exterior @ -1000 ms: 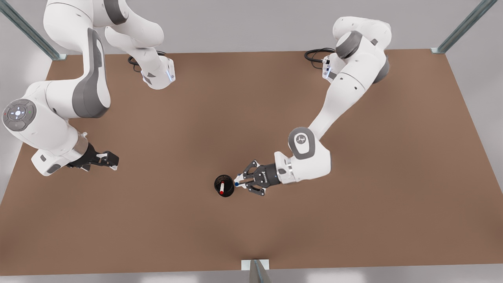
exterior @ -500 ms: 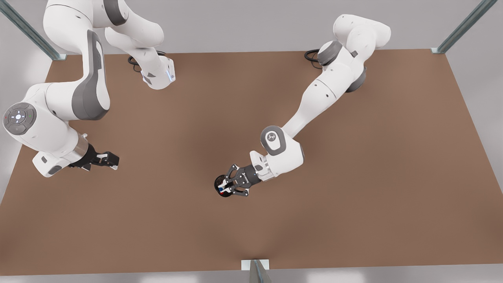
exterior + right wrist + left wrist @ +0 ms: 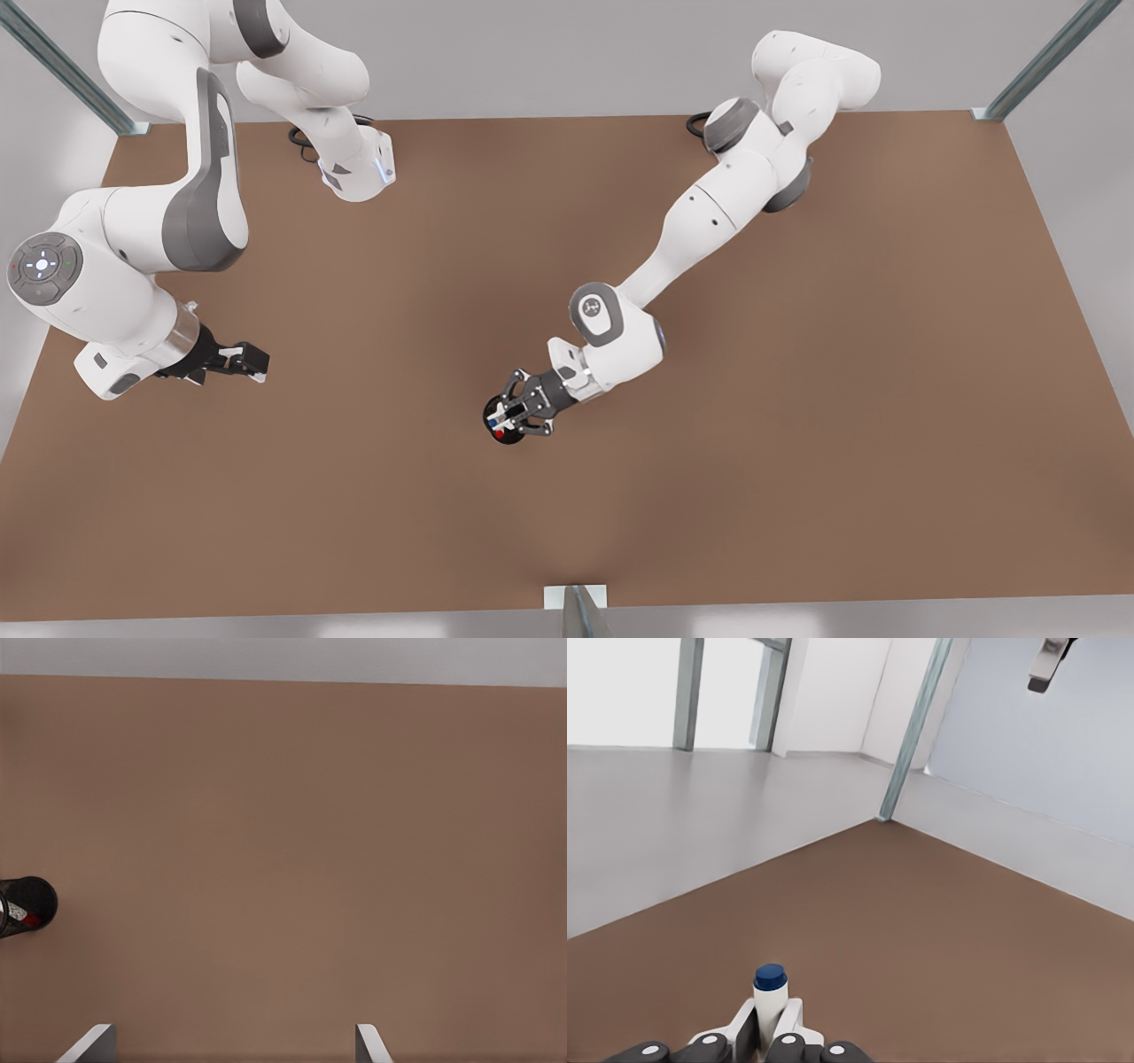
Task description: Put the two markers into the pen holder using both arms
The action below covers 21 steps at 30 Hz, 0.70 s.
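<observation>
Left gripper: lower centre of the front view, directly over the pen holder; fingers clamped on the blue-capped marker, whose cap stands up between them in the left wrist view.

Red-capped marker: already inside the holder, its red end showing at the rim.

Right gripper: middle left of the front view, well apart from the holder, waiting; its white fingertips stand wide apart with nothing between them.

Table: brown, bare around the holder.

Progress: one marker deposited; judged remaining, lowering and releasing the blue one.

Writing: none legible.
</observation>
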Motion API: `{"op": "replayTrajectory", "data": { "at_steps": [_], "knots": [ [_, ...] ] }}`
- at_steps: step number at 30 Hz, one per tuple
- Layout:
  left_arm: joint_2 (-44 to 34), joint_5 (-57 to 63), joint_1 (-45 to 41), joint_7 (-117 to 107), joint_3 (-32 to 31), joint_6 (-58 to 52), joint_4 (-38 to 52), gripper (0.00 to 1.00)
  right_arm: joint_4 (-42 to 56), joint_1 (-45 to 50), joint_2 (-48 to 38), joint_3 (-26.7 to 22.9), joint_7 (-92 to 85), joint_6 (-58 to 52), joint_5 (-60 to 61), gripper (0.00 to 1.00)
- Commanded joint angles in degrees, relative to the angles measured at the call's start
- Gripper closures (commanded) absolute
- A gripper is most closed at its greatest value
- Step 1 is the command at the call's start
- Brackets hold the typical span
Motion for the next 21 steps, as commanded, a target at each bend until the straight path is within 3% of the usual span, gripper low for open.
{"op": "replayTrajectory", "data": {
  "at_steps": [1,3,4,5,7,12,13,15,17,19,21],
  "knots": [
    [0.2,0.0,-0.2,2.5,0.0,0.9,0.0,0.73,0.0,0.0,-0.1,0.0,-0.1,0.0,0.1,0.0],
    [0.4,0.0,-0.4,2.5,0.0,1.2,0.0,0.73,0.0,0.0,0.0,0.0,-0.1,0.0,0.1,0.0],
    [0.6,0.0,-0.4,2.5,0.0,1.2,0.0,0.61,0.0,-0.1,-0.1,-0.1,-1.2,0.0,0.1,0.0],
    [0.7,0.0,-0.4,2.5,0.0,1.2,-0.1,0.27,0.0,-0.2,0.0,-0.1,-1.7,0.0,0.1,0.0],
    [0.9,0.0,-0.4,2.5,0.0,1.2,-0.1,0.12,0.0,-0.2,-0.1,-0.1,-1.7,0.0,0.1,0.0],
    [-0.6,3.6,3.1,-9.9,0.4,-3.9,-0.3,0.1,0.0,-0.2,0.0,-0.1,-1.7,0.0,0.1,0.0],
    [-2.1,12.9,5.3,-21.8,2.0,-7.3,-0.7,0.01,0.0,-0.2,-0.1,-0.1,-1.7,0.0,0.1,0.0],
    [-4.8,37.2,16.4,-48.6,2.2,-30.7,-0.7,0.0,0.0,-0.2,0.0,-0.1,-1.7,0.0,0.1,0.0],
    [-10.5,49.9,25.4,-66.6,3.2,-49.8,-0.7,0.0,0.0,-0.2,0.0,-0.1,-1.7,0.0,0.1,0.0],
    [-19.3,73.7,29.2,-80.8,4.4,-71.8,-0.7,0.0,0.0,-0.2,0.0,-0.1,-1.7,0.0,0.1,0.0],
    [-25.1,74.0,35.3,-82.4,4.6,-83.0,-0.7,0.0,0.0,-0.2,0.0,-0.1,-1.7,0.0,0.1,0.0]
  ]
}}
